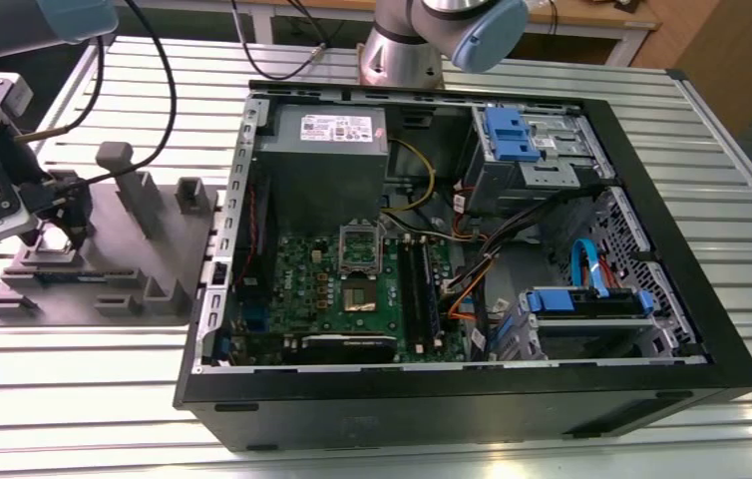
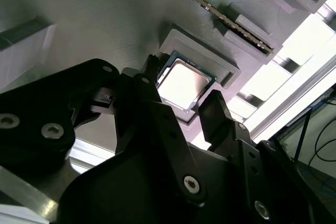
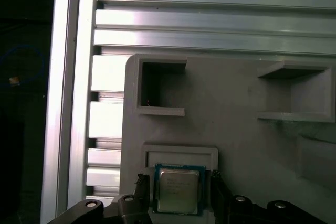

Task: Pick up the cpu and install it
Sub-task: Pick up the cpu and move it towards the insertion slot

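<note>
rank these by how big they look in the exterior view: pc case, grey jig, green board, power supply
1. case, clearly the largest
2. jig and board: they look about alike, and the board is partly covered, so they are not ranked against each other
3. power supply, the smallest

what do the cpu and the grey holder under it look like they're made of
The cpu: silvery metal lid, satin sheen with glare; its thin greenish rim looks like circuit board. The grey holder: matte, probably plastic; fine lines hint at 3D printing.
</note>
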### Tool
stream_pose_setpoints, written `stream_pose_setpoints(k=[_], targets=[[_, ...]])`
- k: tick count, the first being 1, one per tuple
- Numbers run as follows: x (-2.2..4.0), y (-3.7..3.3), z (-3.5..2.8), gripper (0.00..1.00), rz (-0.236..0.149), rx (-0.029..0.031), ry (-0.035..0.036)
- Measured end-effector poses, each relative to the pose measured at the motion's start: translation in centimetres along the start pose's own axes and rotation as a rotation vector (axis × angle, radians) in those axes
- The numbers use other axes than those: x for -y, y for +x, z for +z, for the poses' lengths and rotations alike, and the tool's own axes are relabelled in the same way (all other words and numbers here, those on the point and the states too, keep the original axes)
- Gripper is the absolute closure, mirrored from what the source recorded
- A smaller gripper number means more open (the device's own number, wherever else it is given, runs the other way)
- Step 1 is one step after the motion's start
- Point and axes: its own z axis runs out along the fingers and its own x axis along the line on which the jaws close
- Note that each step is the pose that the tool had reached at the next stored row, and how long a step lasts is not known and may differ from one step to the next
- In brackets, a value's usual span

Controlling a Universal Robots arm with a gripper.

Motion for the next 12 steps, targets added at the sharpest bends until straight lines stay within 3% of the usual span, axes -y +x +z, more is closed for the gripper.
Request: stream_pose_setpoints(k=[12], targets=[[0.0,0.04,0.0,0.42,0.0,0.0005,0.0002]])
